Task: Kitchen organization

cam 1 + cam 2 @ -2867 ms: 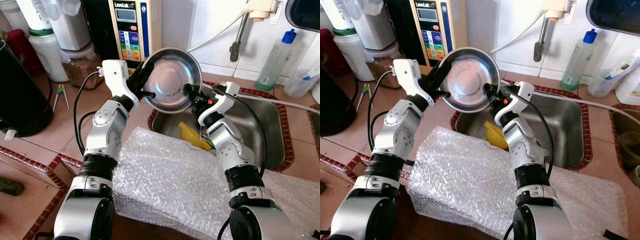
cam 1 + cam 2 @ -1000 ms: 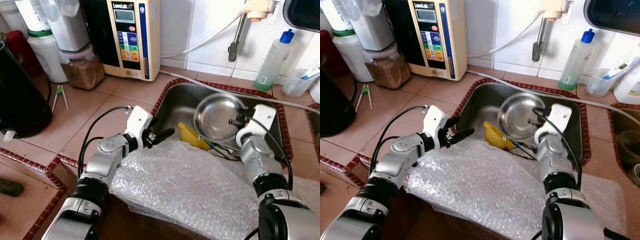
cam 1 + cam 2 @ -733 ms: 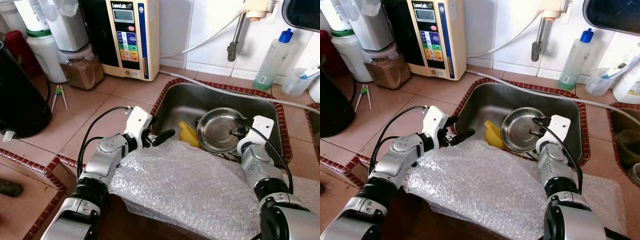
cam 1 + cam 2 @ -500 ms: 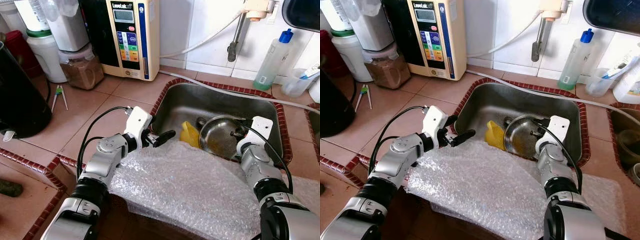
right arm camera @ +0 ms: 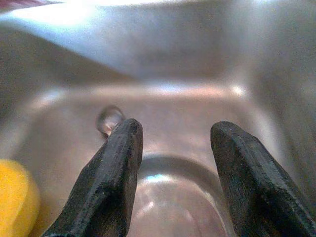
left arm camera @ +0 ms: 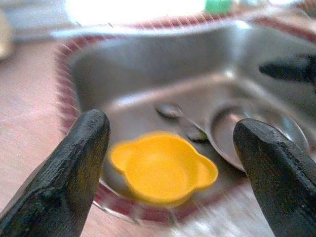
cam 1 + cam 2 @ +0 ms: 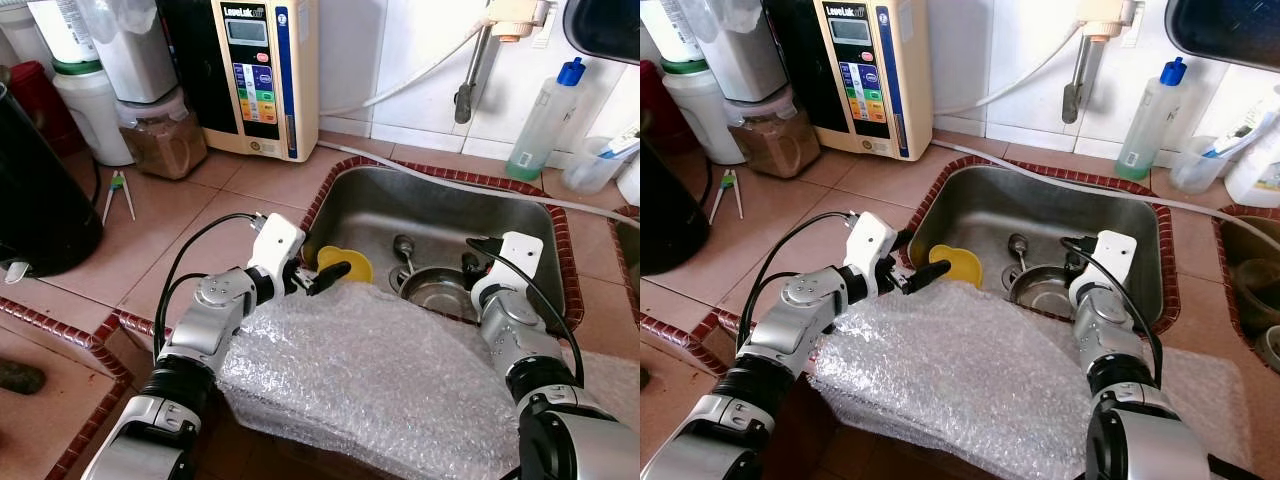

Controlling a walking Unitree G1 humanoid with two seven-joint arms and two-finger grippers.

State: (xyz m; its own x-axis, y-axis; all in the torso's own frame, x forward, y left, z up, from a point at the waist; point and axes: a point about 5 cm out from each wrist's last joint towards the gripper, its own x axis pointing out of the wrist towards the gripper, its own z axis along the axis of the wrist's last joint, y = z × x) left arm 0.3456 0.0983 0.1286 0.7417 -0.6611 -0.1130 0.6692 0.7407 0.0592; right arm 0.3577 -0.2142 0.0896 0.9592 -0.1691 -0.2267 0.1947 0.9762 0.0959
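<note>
Two grippers, both spread wide and empty: right gripper just above the steel bowl lying in the sink, left gripper near the yellow dish. Could easily snag the bubble wrap when pulling back.

A home kitchen: steel sink in a terracotta-tiled counter, water ioniser, dish-soap bottle.
</note>
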